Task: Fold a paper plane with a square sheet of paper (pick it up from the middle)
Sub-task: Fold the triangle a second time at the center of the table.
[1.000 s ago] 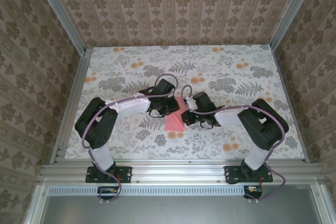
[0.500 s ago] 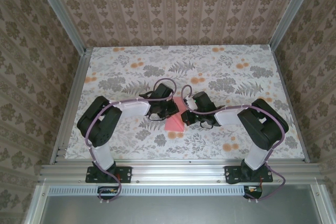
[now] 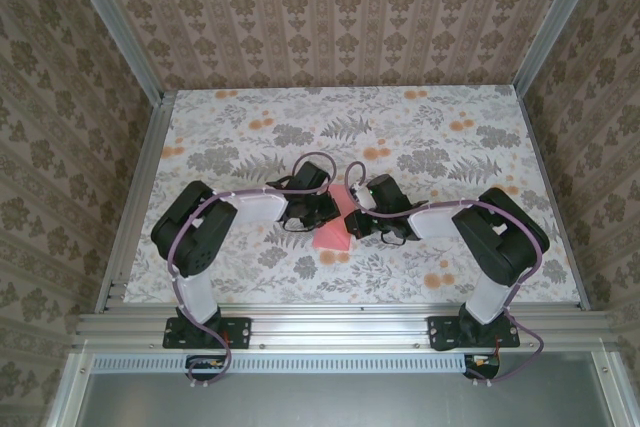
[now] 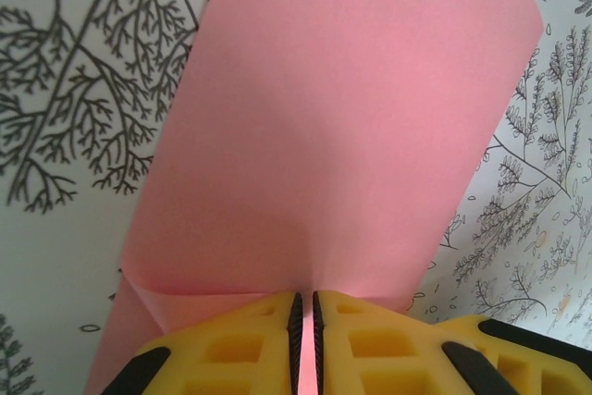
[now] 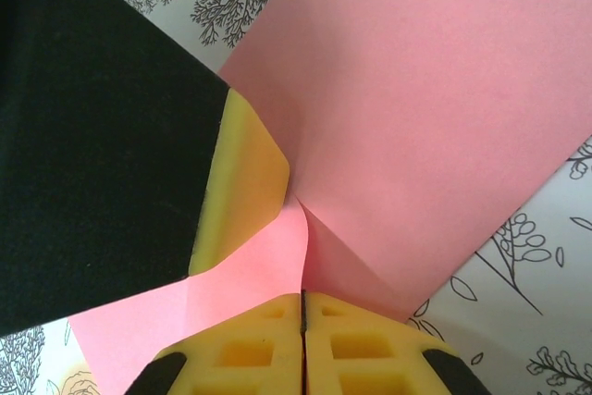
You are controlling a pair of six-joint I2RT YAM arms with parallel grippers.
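Paper [image 4: 351, 117] pinched in right tool [image 5: 302, 307].

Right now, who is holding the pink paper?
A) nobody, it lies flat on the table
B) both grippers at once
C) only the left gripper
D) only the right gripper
D: only the right gripper is pinched shut on the pink paper, as the wrist views show.
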